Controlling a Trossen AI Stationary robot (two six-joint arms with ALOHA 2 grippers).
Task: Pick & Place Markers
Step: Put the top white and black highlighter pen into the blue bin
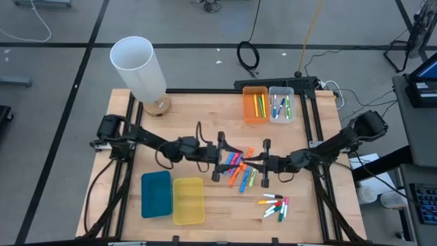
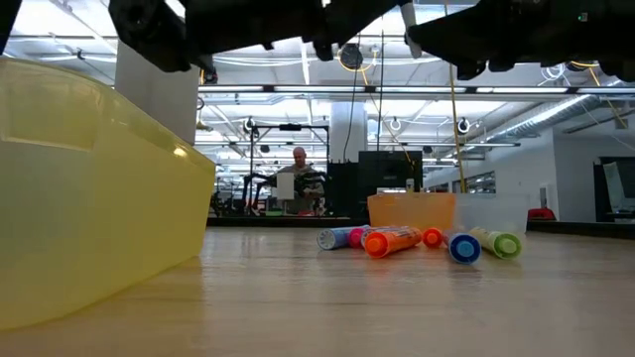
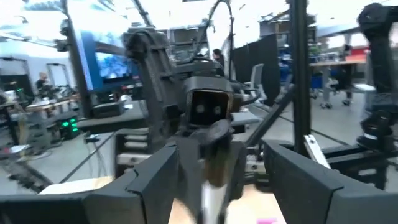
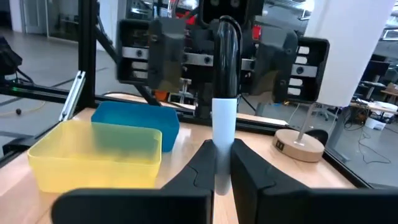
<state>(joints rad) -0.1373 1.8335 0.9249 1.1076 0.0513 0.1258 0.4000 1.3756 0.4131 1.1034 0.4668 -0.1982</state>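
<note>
A white marker (image 4: 224, 134) with a black cap is clamped upright in the right gripper (image 1: 263, 164), at three o'clock of the marker pile (image 1: 239, 167). The left gripper (image 1: 222, 158) is held released at nine o'clock.

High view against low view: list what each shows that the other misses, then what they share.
Only the high view shows the blue bin, the white cylinder lamp, the markers lying inside the orange bin and clear bin, a separate cluster of thin markers, and both claws, left claw and right claw, facing each other over the centre pile.

Only the low view shows the room behind, with a person far off.

Both show the yellow bin and the pile of coloured markers.
</note>
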